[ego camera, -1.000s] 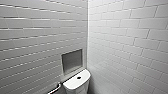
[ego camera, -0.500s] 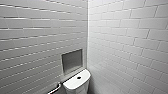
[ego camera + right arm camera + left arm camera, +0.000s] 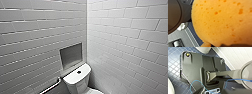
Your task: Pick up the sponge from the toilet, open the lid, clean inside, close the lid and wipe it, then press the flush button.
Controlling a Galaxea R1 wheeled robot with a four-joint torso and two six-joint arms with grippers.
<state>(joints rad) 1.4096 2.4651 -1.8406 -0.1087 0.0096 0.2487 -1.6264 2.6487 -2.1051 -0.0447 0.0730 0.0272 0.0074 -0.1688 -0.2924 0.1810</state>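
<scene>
The sponge (image 3: pixel 221 22) is a bright orange porous pad, very close to the right wrist camera, and my right gripper is shut on it. The white toilet (image 3: pixel 77 81) stands in the corner at the bottom of the head view. Its tank top carries the small round flush button (image 3: pixel 79 72). Just a sliver of the bowl end (image 3: pixel 96 92) shows at the frame's lower edge. In the left wrist view a white ceramic curve (image 3: pixel 202 49) sits beyond the robot's dark plate. My left gripper is open and holds nothing that I can see.
White tiled walls meet in a corner behind the toilet. A grey recessed niche (image 3: pixel 71 55) sits in the left wall above the tank, with a metal grab bar (image 3: pixel 51 87) below it. The floor (image 3: pixel 173 65) is small dark blue tiles.
</scene>
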